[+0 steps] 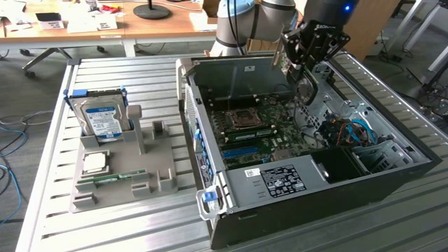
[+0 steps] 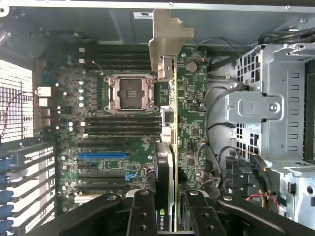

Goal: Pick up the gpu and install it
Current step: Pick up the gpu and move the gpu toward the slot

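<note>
Above the open computer case [image 1: 301, 220], near its far wall, the gripper [image 1: 311, 44] holds the gpu [image 2: 166, 157] up in the air. The fingers [image 2: 142, 216] are closed part way on one end of the card. Its silver bracket [image 2: 167, 39] sticks out at the other end. The card hangs on its edge over the motherboard [image 2: 192, 123], just beside the empty CPU socket [image 2: 130, 93]. The case sits on the desk [image 1: 126, 79], toward the exterior view's right edge.

What could go wrong? The card is held at one end only, so it may tip or slip when pushed. If it comes down a bit off the slot, its edge could hit the socket or the board. The bracket could catch on the case wall. The cables [image 2: 216, 98] are close too. I cannot tell for sure which slot it is over.
</note>
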{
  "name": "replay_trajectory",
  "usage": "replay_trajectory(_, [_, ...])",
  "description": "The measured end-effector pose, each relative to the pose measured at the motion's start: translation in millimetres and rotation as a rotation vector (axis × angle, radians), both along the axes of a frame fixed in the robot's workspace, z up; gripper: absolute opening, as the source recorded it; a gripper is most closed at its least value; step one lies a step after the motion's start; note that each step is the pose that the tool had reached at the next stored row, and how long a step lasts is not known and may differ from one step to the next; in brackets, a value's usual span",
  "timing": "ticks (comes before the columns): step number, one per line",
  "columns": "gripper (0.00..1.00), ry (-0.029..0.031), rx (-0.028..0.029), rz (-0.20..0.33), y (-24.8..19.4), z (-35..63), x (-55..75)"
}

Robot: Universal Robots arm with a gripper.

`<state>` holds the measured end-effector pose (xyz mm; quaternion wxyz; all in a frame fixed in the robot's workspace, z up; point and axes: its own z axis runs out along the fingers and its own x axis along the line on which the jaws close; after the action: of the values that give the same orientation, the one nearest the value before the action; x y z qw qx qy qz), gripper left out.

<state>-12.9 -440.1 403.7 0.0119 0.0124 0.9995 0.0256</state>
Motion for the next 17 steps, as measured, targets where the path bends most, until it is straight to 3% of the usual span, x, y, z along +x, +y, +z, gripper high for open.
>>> replay_trajectory(6, [0.27, 0.0, 0.0, 0.0, 0.0, 0.0, 10.1])
replay_trajectory(17, [0.27, 0.0, 0.0, 0.0, 0.0, 0.0, 13.5])
